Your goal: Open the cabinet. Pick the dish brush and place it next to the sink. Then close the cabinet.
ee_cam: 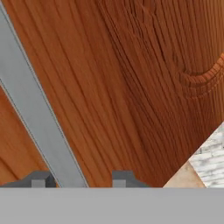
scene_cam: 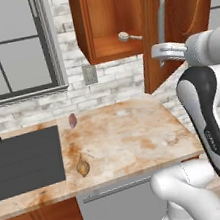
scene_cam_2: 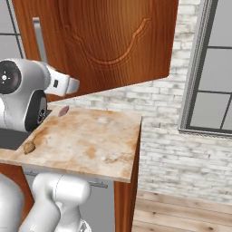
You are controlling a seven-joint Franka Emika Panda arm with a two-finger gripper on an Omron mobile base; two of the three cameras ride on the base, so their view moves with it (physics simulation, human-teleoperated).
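At the cabinet (scene_cam: 112,20) door, your claw (ee_cam: 78,179) straddles the handle (ee_cam: 35,118), grasp unconfirmed. Door stands open; dish brush (scene_cam: 129,37) lies on its shelf. Pull the door wider, then release and reach inside.

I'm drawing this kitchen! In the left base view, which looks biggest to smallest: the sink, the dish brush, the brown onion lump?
1. Sink, by far the largest.
2. Dish brush and onion lump look about alike; the brush sits farther back in the cabinet, so I won't rank them.

White brick wall (scene_cam_2: 167,118), dark-framed windows (scene_cam: 10,47) (2 seen), marble counter (scene_cam: 132,138), wood floor (scene_cam_2: 181,213)
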